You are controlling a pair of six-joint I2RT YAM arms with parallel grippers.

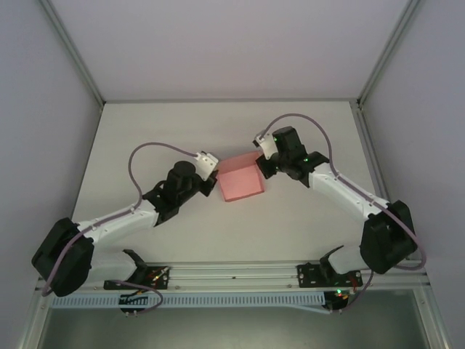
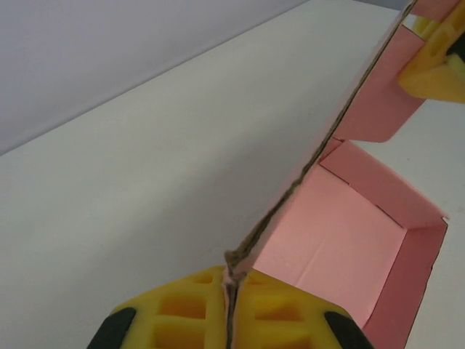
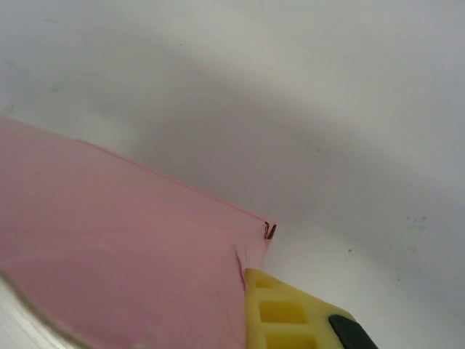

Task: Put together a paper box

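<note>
Pink paper box (image 1: 242, 182) gripped from both sides
Left pincer (image 2: 230, 302) clamps one upright wall edge; right pincer (image 1: 260, 158) is closed on the far flap

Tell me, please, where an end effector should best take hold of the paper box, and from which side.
Best take the paper box by the free edge of a raised panel, pinching across the thin card, coming from outside the box. Its floor lies flat on the table, so only the standing card offers a narrow part. The left end effector is shut on such an edge.
</note>
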